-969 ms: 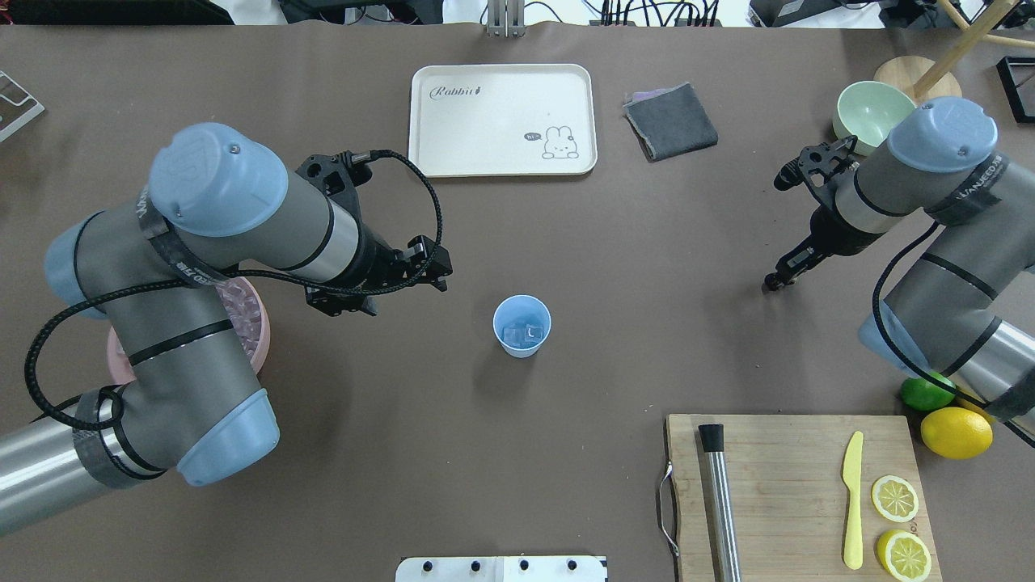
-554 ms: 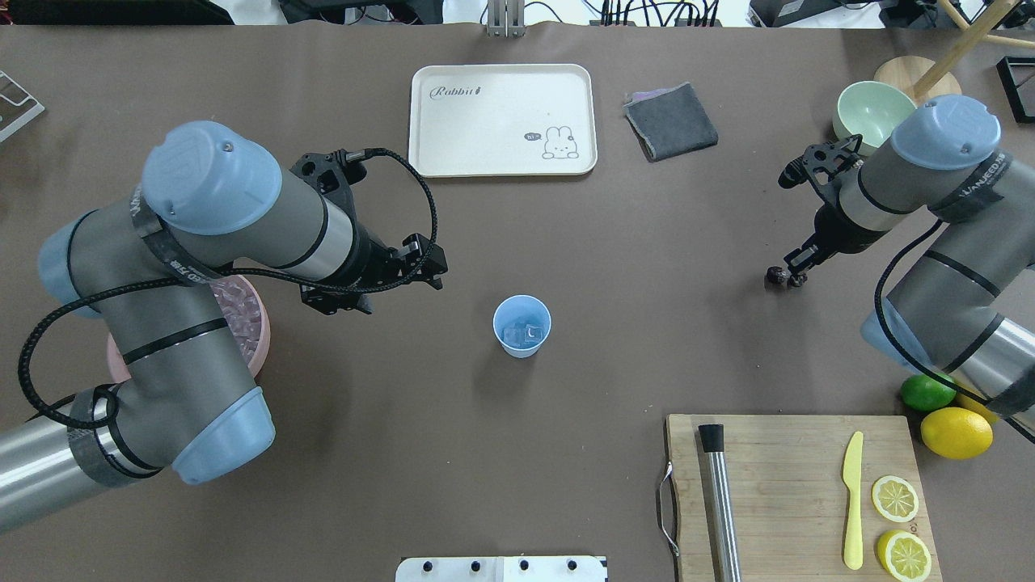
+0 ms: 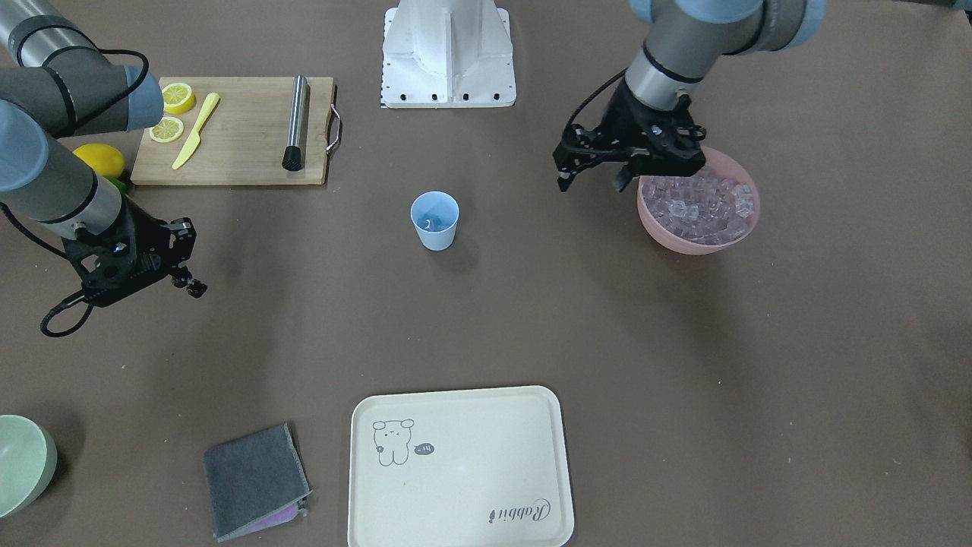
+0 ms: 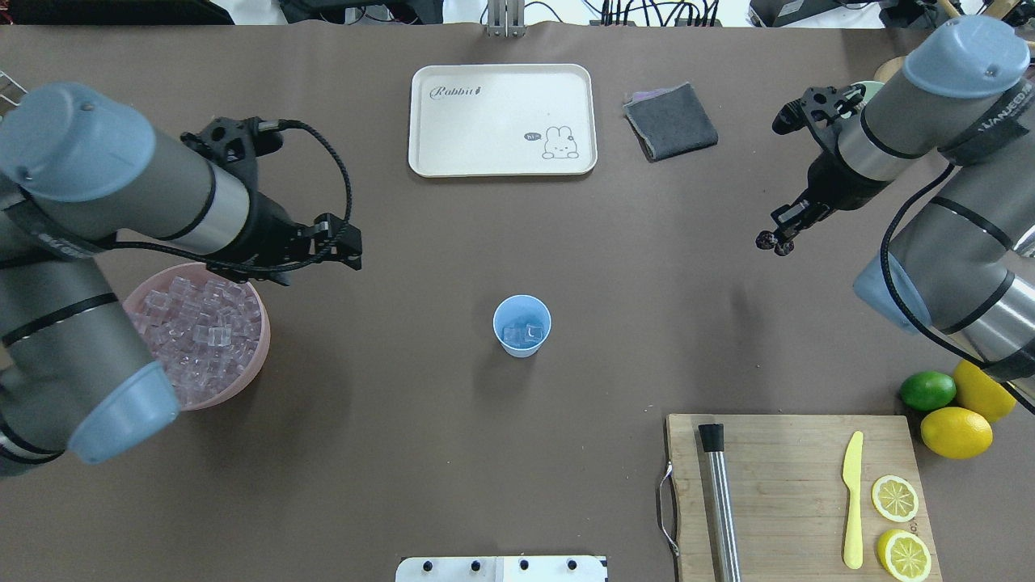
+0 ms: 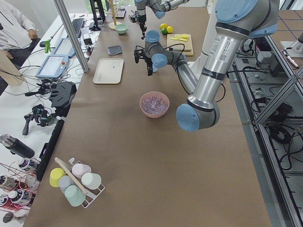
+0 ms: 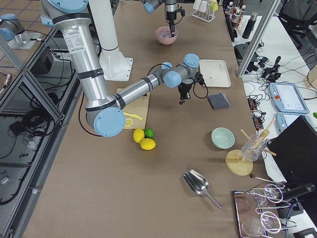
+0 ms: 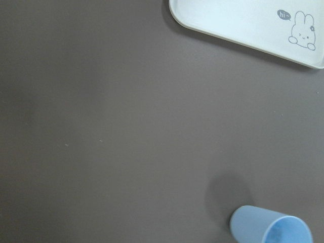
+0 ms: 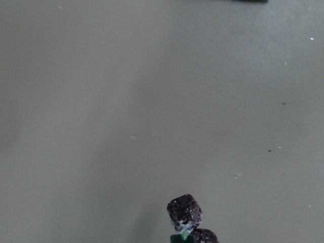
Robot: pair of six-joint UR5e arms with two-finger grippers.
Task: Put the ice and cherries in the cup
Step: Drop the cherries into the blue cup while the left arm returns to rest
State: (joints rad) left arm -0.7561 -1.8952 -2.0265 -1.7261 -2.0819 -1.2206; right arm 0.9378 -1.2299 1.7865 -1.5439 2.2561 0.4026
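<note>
The light blue cup (image 4: 521, 325) stands mid-table with a few ice cubes in it; it also shows in the front view (image 3: 434, 220) and the left wrist view (image 7: 271, 233). More ice fills the pink bowl (image 4: 198, 335). My left gripper (image 4: 344, 250) is open and empty, hovering by the bowl's rim (image 3: 695, 243) on the cup side. My right gripper (image 4: 783, 230) is shut on the cherries (image 4: 772, 241) and holds them above the table, far right of the cup. The cherries hang at the bottom of the right wrist view (image 8: 185, 212).
A white tray (image 4: 501, 121) and a grey cloth (image 4: 671, 121) lie at the far side. A cutting board (image 4: 784, 453) with a metal muddler, yellow knife and lemon slices sits front right, beside lemons (image 4: 956, 432) and a lime (image 4: 927, 390). A green bowl (image 3: 23, 463) stands behind the right arm.
My left arm has swung back from near the cup to beside the pink bowl, uncovering the ice. My right gripper has lifted the cherries off the table.
</note>
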